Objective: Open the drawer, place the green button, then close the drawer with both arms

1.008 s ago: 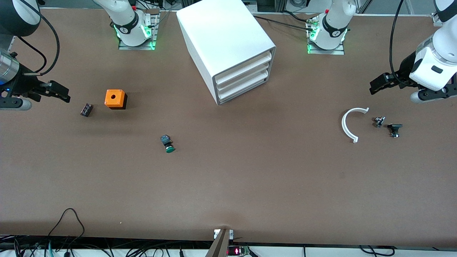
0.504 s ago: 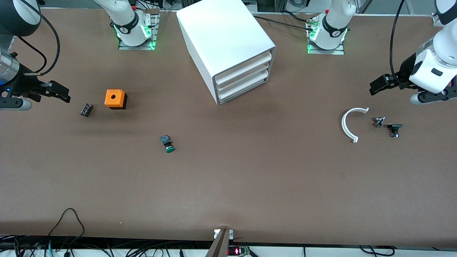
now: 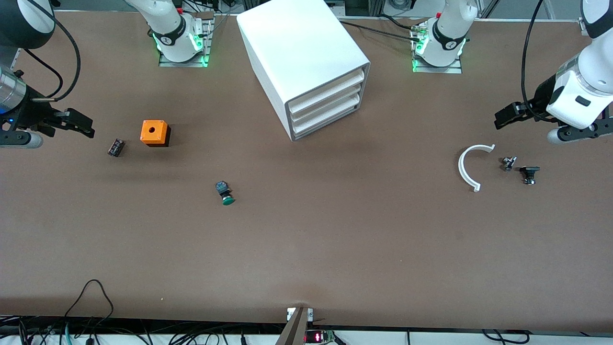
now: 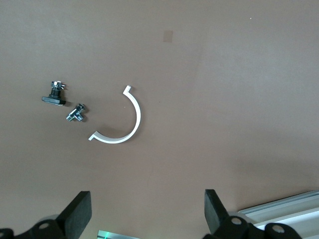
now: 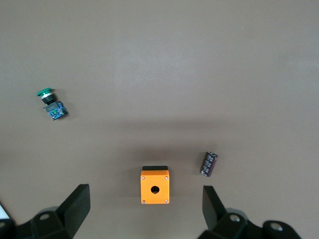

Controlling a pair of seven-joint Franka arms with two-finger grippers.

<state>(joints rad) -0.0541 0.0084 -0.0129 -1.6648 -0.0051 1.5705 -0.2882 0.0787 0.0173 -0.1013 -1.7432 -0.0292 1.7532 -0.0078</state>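
Both sets of jaws stand wide open and empty. Your left gripper (image 3: 505,116) hangs over the left arm's end of the table, above a white curved bracket (image 3: 467,166) and two small black parts (image 3: 519,168). Your right gripper (image 3: 79,123) hangs over the right arm's end, near the orange cube (image 3: 154,132) and a small dark cylinder (image 3: 115,147).

At the table's middle, the white cabinet's (image 3: 299,52) bottom drawer (image 3: 325,121) looks fully shut. Nearer the camera lies the green-capped button (image 3: 224,192), on its side on bare table, touching nothing.

Judging from this, no step is done; opening comes first. One gripper needs to reach the drawer's front lip and pull.
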